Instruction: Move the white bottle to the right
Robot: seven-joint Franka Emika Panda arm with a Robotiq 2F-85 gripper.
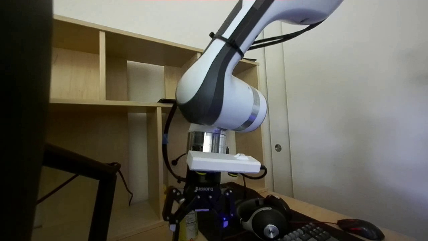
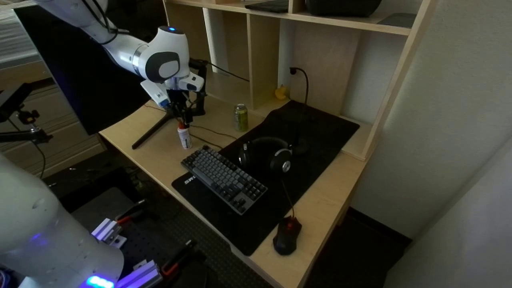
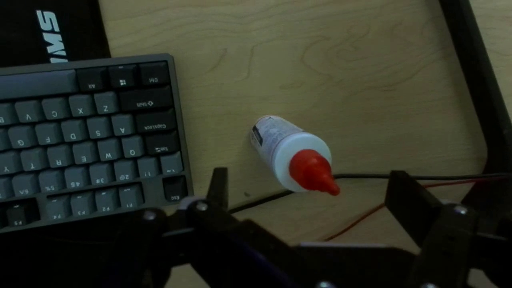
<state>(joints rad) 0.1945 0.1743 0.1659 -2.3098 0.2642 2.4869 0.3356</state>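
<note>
The gripper point(image 3: 309, 183) hangs over the tabletop point(image 2: 320, 200), its fingers point(image 3: 219, 182) spread wide with nothing in their grasp; the wrist view shows the white bottle point(image 3: 286, 150) between them, though whether their tips reach down to its height is hard to tell. The bottle stands upright well in from the front edge, the one facing the robot's base point(image 2: 44, 236), toward the end with the monitor point(image 2: 76, 76). Its long axis is vertical and its red nozzle point(image 2: 181, 125) points up, overlapped by the dark gripper in an exterior view; the label point(image 3: 272, 136) is too blurred to read. A black cable point(image 3: 264, 201) runs partly hidden behind it, and just beside lies the keyboard point(image 2: 224, 178), cut off in the wrist view. Nearer the back edge stands a green-yellow can point(image 1: 192, 225), partly covered by the gripper in an exterior view, while the mouse point(image 2: 287, 236) lies near the front corner at the opposite end
</note>
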